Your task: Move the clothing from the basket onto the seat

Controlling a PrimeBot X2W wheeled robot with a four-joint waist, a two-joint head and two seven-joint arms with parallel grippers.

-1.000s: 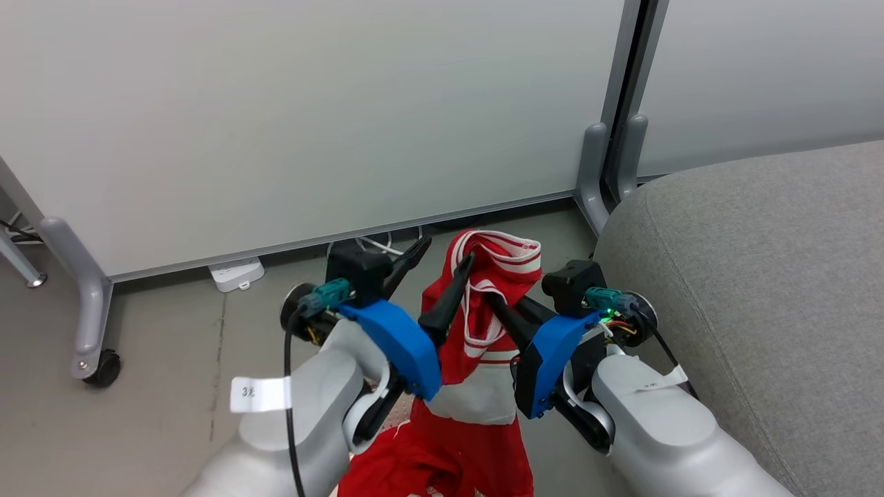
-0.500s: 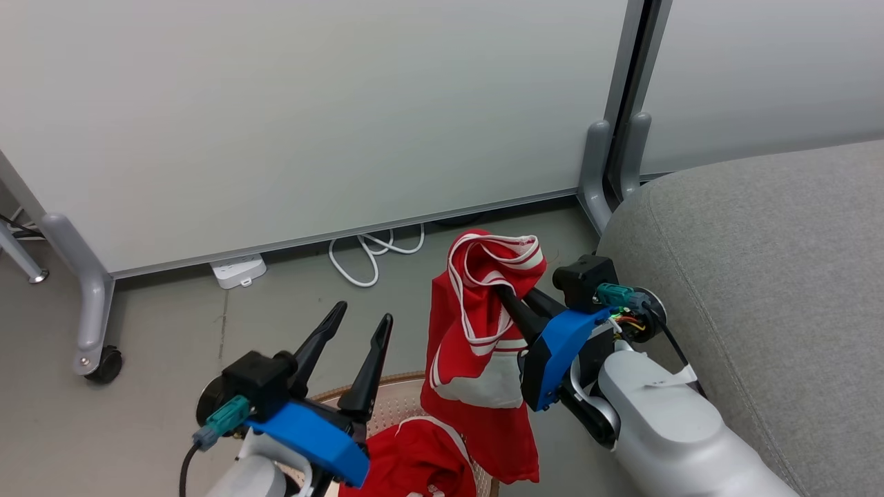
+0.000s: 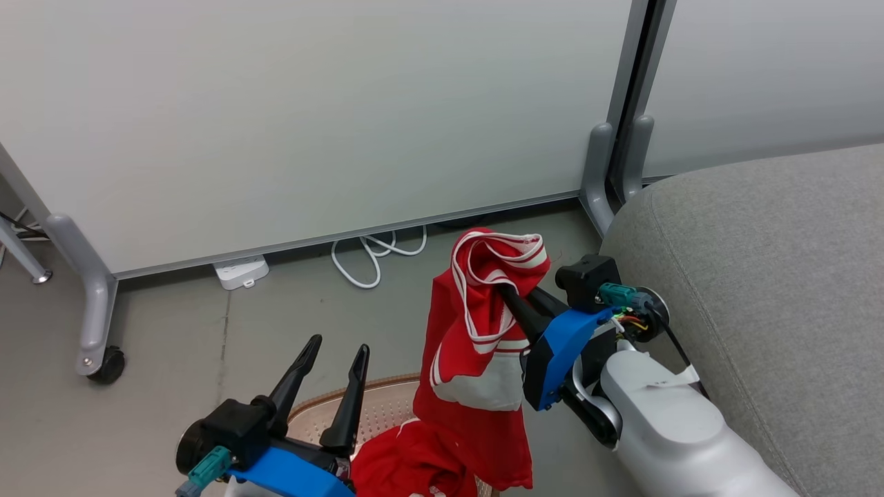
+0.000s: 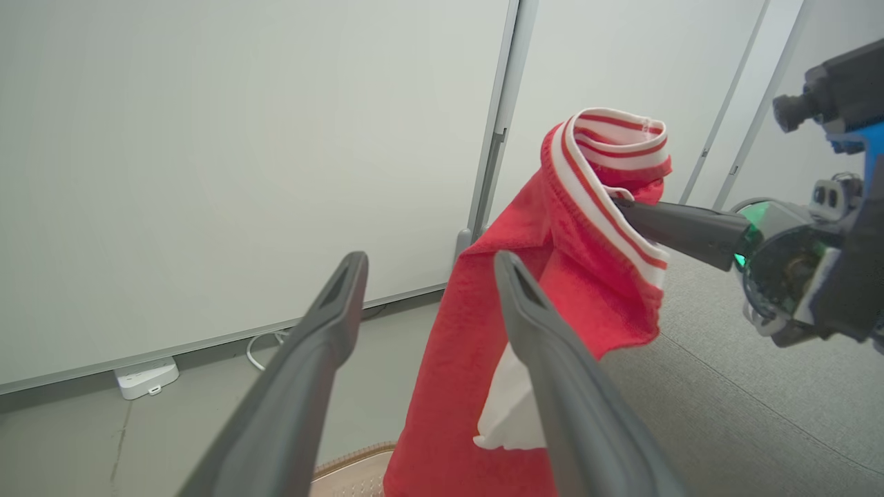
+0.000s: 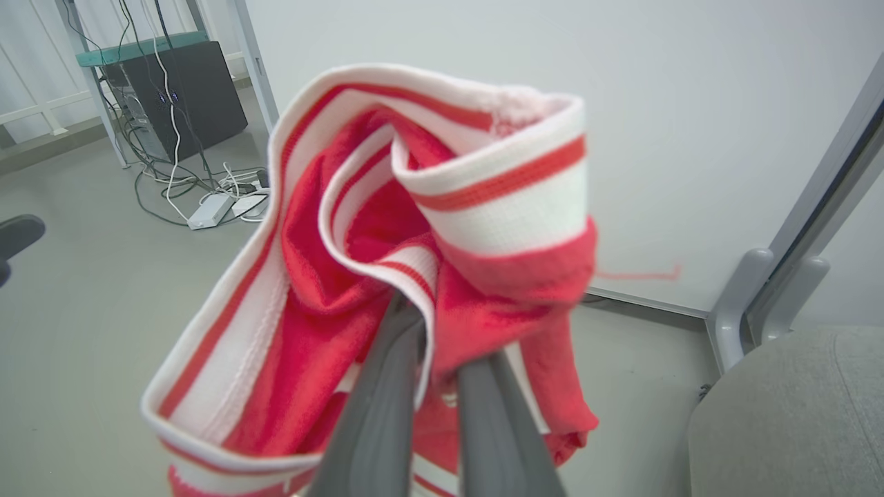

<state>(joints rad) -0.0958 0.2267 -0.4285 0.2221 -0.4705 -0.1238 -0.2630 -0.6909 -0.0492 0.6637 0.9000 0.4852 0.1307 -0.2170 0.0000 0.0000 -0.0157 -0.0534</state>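
Observation:
A red garment (image 3: 483,324) with a white-striped band hangs in the air, my right gripper (image 3: 503,293) shut on its striped top edge (image 5: 428,207). Its lower end drapes down to the basket (image 3: 380,407), whose brown rim and perforated floor peek out at the bottom. A second red garment (image 3: 407,462) lies in the basket. My left gripper (image 3: 338,345) stands open and empty, low and left of the hanging garment (image 4: 566,276). The grey seat (image 3: 753,276) lies just to the right of my right arm.
A pale partition wall (image 3: 311,117) on castor legs (image 3: 97,324) stands behind. A white power strip (image 3: 238,270) and a coiled white cable (image 3: 373,252) lie on the floor at its base. In the right wrist view, a dark computer case (image 5: 173,96) with cables sits far left.
My left gripper stayed open and moved left, away from the garment. The right gripper kept its hold and hardly moved.

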